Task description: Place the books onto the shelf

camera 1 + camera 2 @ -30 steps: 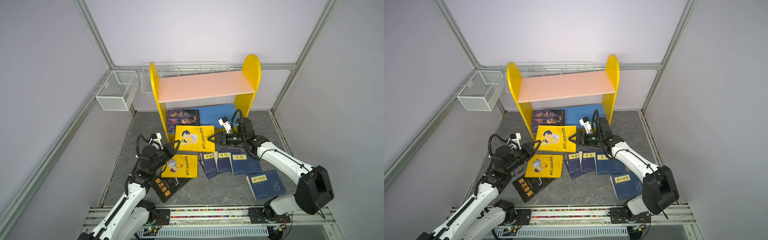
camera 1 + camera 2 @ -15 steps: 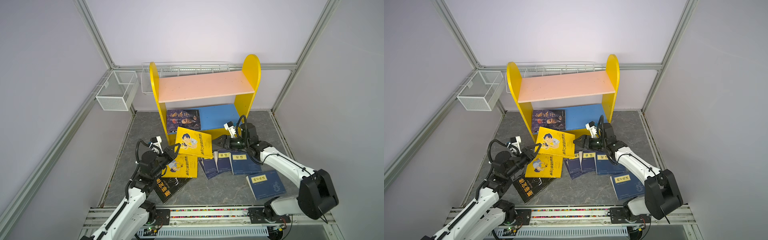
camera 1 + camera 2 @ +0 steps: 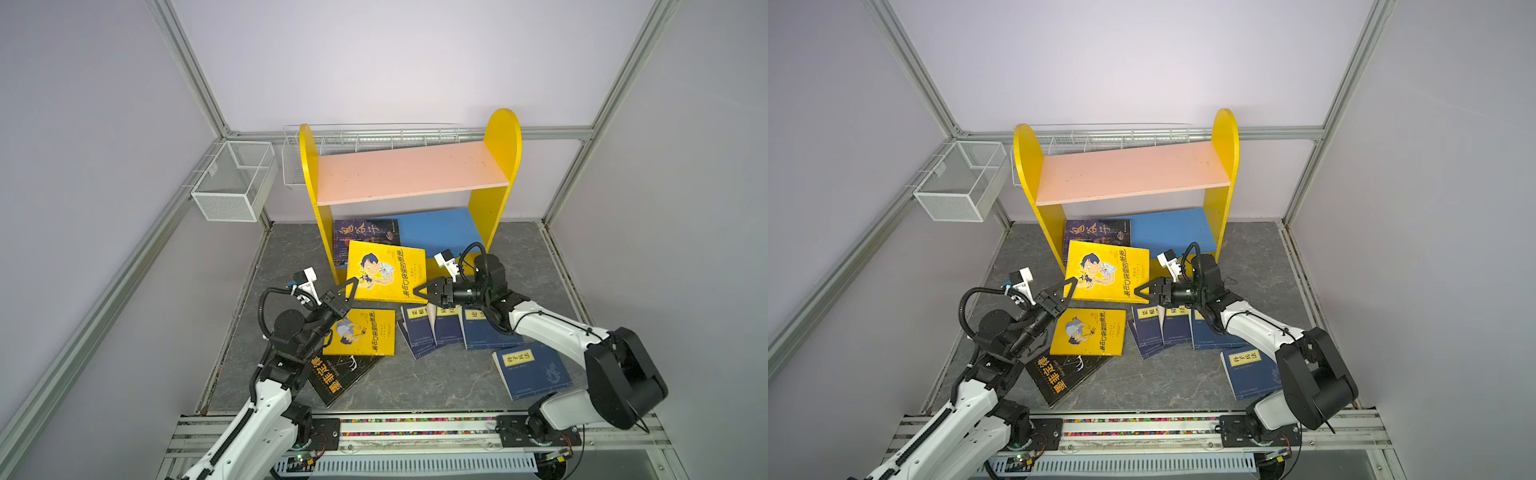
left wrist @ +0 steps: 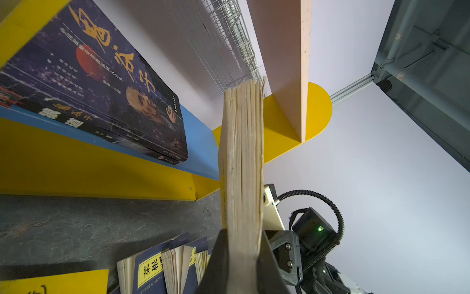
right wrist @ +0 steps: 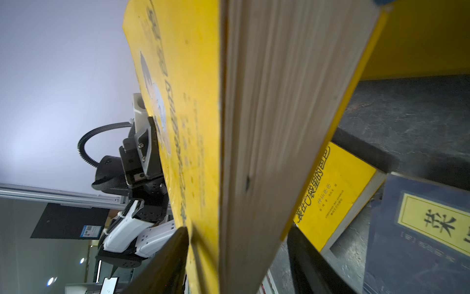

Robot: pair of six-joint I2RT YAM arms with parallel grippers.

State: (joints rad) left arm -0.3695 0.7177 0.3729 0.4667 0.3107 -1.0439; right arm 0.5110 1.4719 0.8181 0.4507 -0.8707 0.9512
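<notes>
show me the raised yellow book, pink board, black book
raised yellow book (image 3: 388, 272), in a top view, cover
pink board (image 3: 411, 172), in a top view, upper face
black book (image 3: 338, 376), in a top view, cover

There are at least eight books (image 3: 528, 370): two yellow cartoon books (image 3: 386, 272) (image 3: 361, 332), four or more navy books (image 3: 478, 334) at lower right, one black book (image 3: 340, 374), one purplish book (image 3: 365, 232). There is one shelf (image 3: 415, 174) with two boards, and two wire baskets (image 3: 232, 183) (image 3: 291, 166) at upper left

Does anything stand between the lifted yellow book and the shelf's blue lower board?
Partly: a purplish book lies on the left part of the blue lower board, directly behind the lifted yellow book. The board's right part looks bare.
</notes>
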